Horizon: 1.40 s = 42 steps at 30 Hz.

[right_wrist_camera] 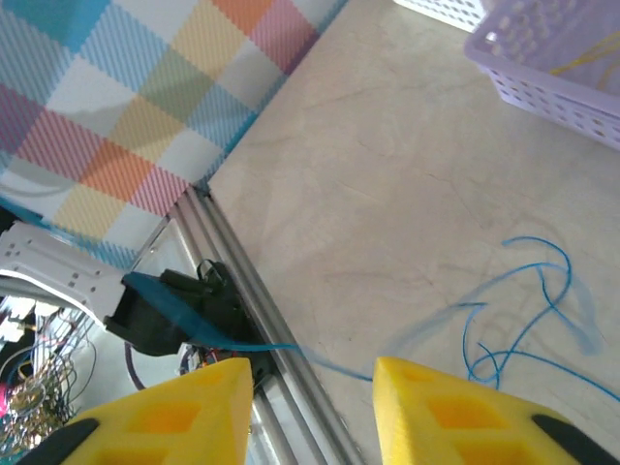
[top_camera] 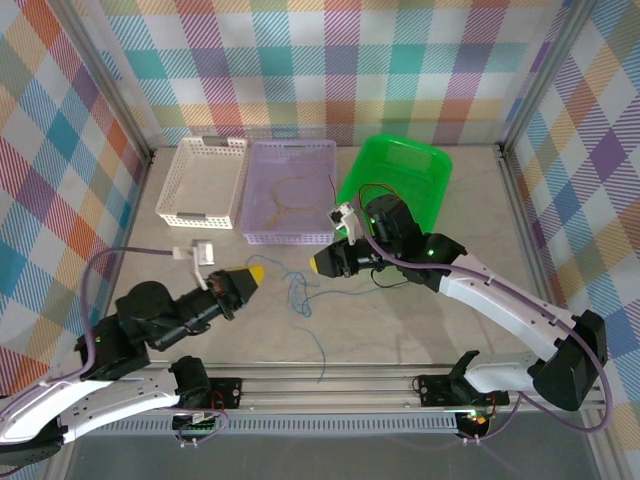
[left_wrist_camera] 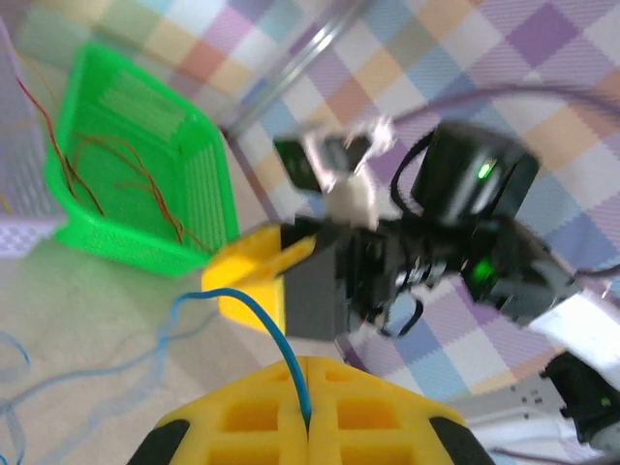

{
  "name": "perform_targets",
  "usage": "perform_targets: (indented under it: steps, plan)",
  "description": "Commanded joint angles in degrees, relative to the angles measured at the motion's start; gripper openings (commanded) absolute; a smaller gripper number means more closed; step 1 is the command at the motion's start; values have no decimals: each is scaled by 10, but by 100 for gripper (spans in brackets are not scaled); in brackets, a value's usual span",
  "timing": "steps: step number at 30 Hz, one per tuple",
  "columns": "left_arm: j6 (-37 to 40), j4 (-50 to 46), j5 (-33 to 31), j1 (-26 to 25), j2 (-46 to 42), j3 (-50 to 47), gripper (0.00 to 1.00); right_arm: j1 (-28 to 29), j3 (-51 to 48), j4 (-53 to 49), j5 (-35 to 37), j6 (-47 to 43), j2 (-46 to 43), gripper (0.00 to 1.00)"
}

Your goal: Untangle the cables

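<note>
A thin blue cable [top_camera: 297, 298] lies in loose loops on the table between the two grippers, with a tail running toward the front rail. My left gripper [top_camera: 256, 272] is shut on one end of it; in the left wrist view the blue cable [left_wrist_camera: 263, 327] rises from between the closed yellow pads [left_wrist_camera: 252, 417]. My right gripper [top_camera: 318, 262] faces the left one a short way off. Its yellow fingers [right_wrist_camera: 174, 417] stand apart, and a blurred stretch of the blue cable [right_wrist_camera: 339, 366] crosses the gap between them without being pinched. Red cables [left_wrist_camera: 107, 165] lie in the green basket [left_wrist_camera: 136, 247].
Three baskets stand in a row at the back: white [top_camera: 165, 195], purple [top_camera: 290, 237] holding an orange-yellow cable [top_camera: 292, 190], and green [top_camera: 437, 185]. An aluminium rail [top_camera: 330, 380] runs along the front edge. Checked walls close in the sides.
</note>
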Motion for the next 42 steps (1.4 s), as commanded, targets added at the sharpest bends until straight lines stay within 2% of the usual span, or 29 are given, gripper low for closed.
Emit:
perform_targets:
  steps: [1, 7, 11, 15, 22, 27, 34, 37, 39, 41, 42]
  plan:
    - [58, -93, -74, -3, 13, 57, 0, -7, -16, 0, 20, -18, -19, 43]
    - [107, -151, -115, -3, 43, 141, 0, -8, -55, 35, 19, -38, -18, 50]
    - [160, -191, -165, -3, 67, 208, 0, -8, -78, 56, 20, -55, 5, 53]
    - [232, -216, -227, -3, 99, 284, 0, 0, -108, 104, -2, -54, 54, 56]
    - [341, -191, -290, -3, 139, 369, 0, 37, -98, 166, 32, -38, 185, 58]
    - [407, -169, -308, -3, 165, 433, 0, 46, -88, 201, 62, -20, 255, 58]
    - [433, -181, -305, -3, 194, 499, 0, 66, -60, 238, 129, -19, 329, 57]
    - [440, -191, -306, -4, 200, 530, 0, 68, -53, 251, 158, -19, 352, 50]
    - [450, -197, -313, -4, 207, 551, 0, 67, -47, 248, 179, -22, 367, 34]
    - [458, -208, -316, -4, 217, 571, 0, 66, -42, 236, 201, -26, 377, 22]
    - [459, -213, -318, -4, 222, 581, 0, 66, -39, 226, 207, -30, 375, 19]
